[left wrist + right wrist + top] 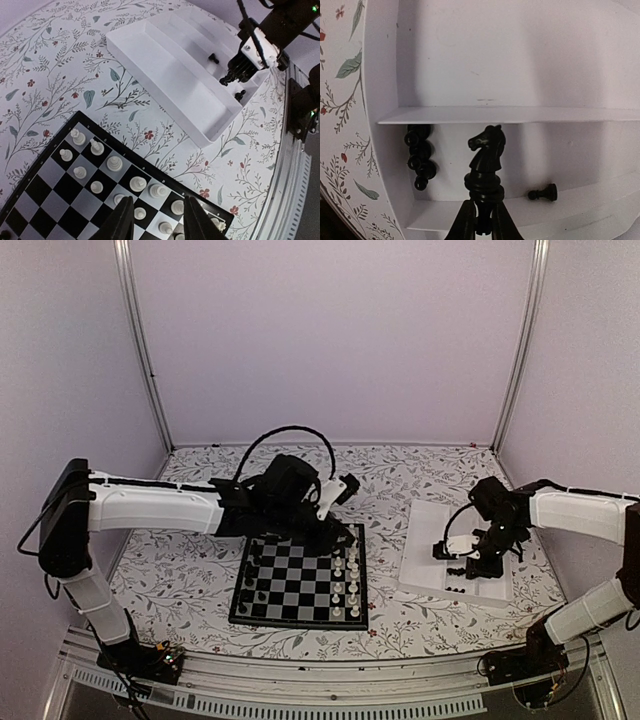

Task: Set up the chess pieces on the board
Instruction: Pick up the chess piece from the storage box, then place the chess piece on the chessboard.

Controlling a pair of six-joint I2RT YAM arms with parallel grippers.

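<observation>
The board [295, 585] lies at the table's middle, with a few black chess pieces [250, 582] near its left side and white pieces [352, 585] along its right. My left gripper [157, 220] is open and empty, hovering over the white pieces at the board's [144, 167] right edge. My right gripper [481, 220] is shut on a black knight [487, 160], held on its side over the white tray [495, 115]. Several black pieces [420, 160] are clustered in a tray corner. A black pawn [543, 193] lies on its side near them.
The white tray [430, 550] with inner dividers stands to the right of the board; it also shows in the left wrist view [170, 70], with my right gripper [240, 70] over it. The floral tablecloth [190, 570] surrounds both. Pale lilac walls enclose the table.
</observation>
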